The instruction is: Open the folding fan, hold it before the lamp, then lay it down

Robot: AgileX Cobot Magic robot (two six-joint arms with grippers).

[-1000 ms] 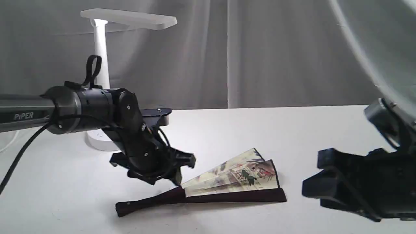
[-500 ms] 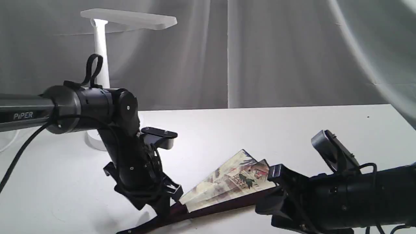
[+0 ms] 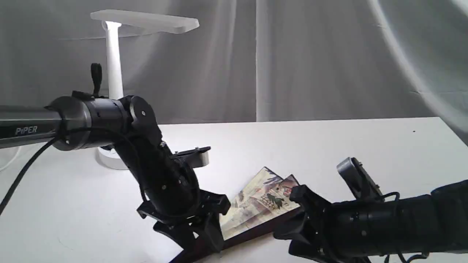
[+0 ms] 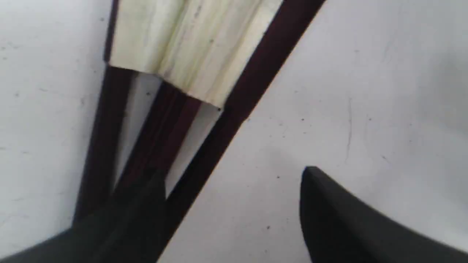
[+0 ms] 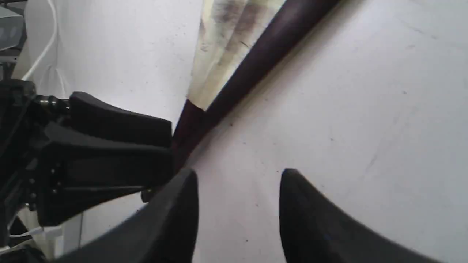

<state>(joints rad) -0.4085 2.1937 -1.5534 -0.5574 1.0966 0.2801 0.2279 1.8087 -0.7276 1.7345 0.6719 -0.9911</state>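
Setting: white table (image 3: 329, 146), grey curtain (image 3: 310, 58) behind it.

Item 1, left gripper (image 4: 234, 171). I log it as wide open, clamping nothing. It points steeply down at the narrow end of the fan (image 3: 261, 202). In its wrist view one finger (image 4: 124, 223) overlaps the dark ribs (image 4: 161, 138) and the other stands over bare table. I cannot tell whether either finger touches the wood.

Item 2, right gripper (image 5: 239, 173). I log it as open, with a narrower gap than the left and only bare table between the fingers. It sits low over the table, just beside the fan's near guard (image 5: 270, 47) and apart from it. It is aimed toward the left gripper.

Item 3, fan. It lies on the table between the two grippers, partly spread. A few pleats of the painted leaf (image 4: 190, 47) show, with the dark guard along the near edge. Its narrow end is under the left gripper and its wide end is beside the right gripper.

Item 4, lamp (image 3: 114, 65). It stands upright at the back left. The flat head (image 3: 146, 20) reaches toward the middle of the exterior view, and the base is partly hidden behind the left arm (image 3: 91, 120). The lamp is well apart from the fan.
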